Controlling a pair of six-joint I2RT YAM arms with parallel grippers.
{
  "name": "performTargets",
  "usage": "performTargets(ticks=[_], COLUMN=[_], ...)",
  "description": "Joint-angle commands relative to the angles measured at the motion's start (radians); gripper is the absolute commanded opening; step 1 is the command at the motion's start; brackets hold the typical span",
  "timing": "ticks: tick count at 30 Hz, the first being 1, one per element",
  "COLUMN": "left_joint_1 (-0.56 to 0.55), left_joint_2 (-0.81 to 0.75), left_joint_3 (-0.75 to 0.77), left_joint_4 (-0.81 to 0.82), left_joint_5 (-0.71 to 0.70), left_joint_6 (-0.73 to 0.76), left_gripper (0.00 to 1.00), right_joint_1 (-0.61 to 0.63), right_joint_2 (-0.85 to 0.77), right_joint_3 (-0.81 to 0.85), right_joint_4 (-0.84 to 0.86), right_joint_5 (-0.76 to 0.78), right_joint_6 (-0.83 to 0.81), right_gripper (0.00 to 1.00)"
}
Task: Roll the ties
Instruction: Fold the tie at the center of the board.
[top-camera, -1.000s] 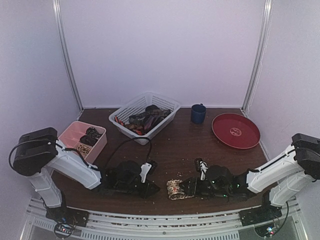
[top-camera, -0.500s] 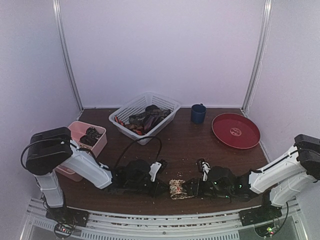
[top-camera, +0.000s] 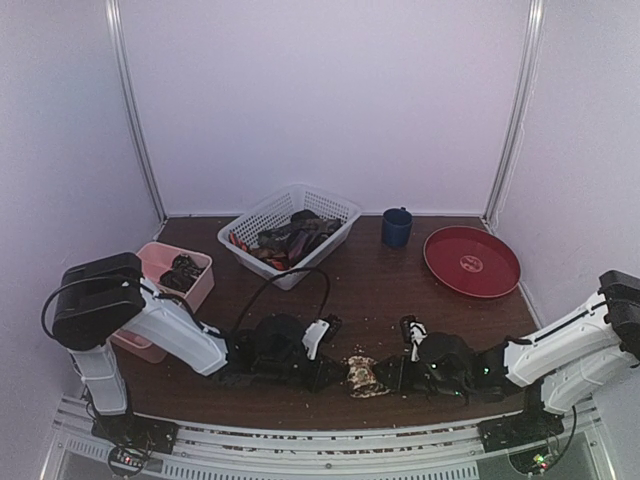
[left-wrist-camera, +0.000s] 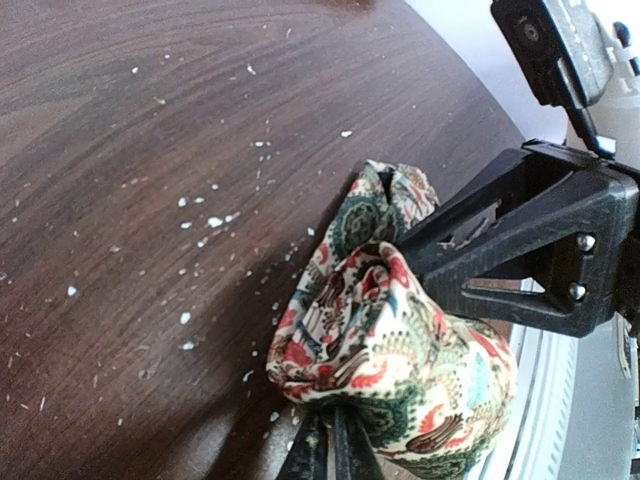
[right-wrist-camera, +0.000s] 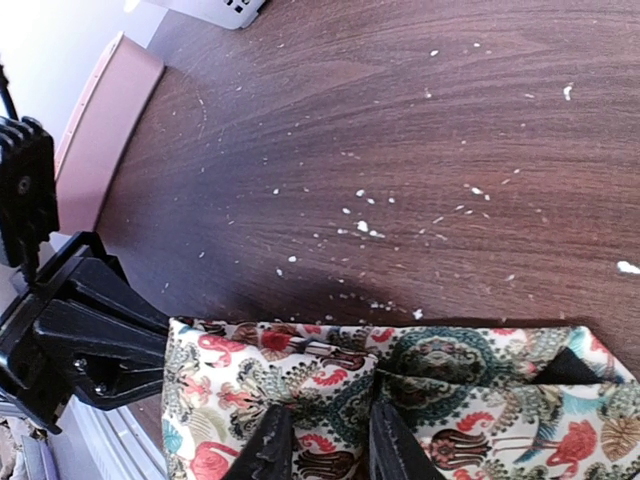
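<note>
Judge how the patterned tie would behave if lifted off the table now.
Likely floppy: the patterned tie bunches in soft folds between the jaws. Probably light, and apt to unroll if released, since only the pinch seems to hold it.

Soft purple-tinted light, wrist views sharp — glare-free

no readable text or labels

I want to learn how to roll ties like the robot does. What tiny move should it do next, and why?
Probably the right gripper should twist a little to wind the patterned tie tighter while the left gripper holds its end. Both are pinching the tie, but it is a loose, lumpy bundle on the table, not a neat roll.
</note>
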Motion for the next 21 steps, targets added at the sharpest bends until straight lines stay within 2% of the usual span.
performTargets(ticks=[1, 6, 12, 21], left_joint_1=[-0.009, -0.009, -0.009, -0.010], left_joint_2=[-0.001, -0.001, 0.000, 0.011], left_joint_3=[0.034, 0.045, 0.062, 0.082], left_joint_4=[0.042, 0.033, 0.017, 0.001], left_joint_5=[0.024, 0.030, 0.034, 0.031], left_joint_6=[0.022, 0.023, 0.027, 0.027], left_gripper=[0.07, 0.07, 0.07, 0.08], right_joint_1=[0.002, 0.001, 0.001, 0.005], right_joint_2=[-0.034, -0.084, -0.164, -0.217], right_joint_3=[0.010, 0.021, 0.036, 0.036], right_joint_4=[-0.109, -0.184, -0.249, -0.179], right_joint_5=[0.062, 0.115, 0.142, 0.024], right_joint_6=[-0.034, -0.050, -0.058, -0.025], right_gripper=[0.27, 0.27, 0.33, 0.47])
